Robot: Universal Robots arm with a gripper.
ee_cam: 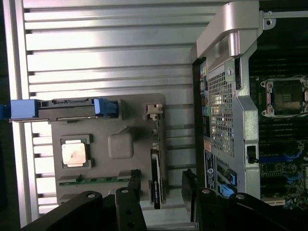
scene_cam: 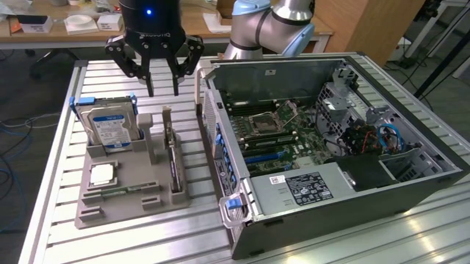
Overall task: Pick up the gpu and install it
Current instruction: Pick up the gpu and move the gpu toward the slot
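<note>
While the open computer case (scene_cam: 331, 165) lies at the exterior view's right, the grey tray (scene_cam: 125, 212) sits to its left, and the gripper (scene_cam: 163, 92) hangs over the tray's far end, jaws apart and empty. It should straddle the graphics card (scene_cam: 174, 162), standing on edge nearest the case, squarely before closing.

gpu (scene_cam: 173, 164) edge-on in holder (scene_cam: 118, 212), its face hidden

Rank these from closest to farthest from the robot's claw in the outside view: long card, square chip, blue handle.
1. gpu, the long card, upright just below the open gripper.
2. Square chip, lying toward the exterior view's left.
3. Blue handle, on the computer case corner.
</note>
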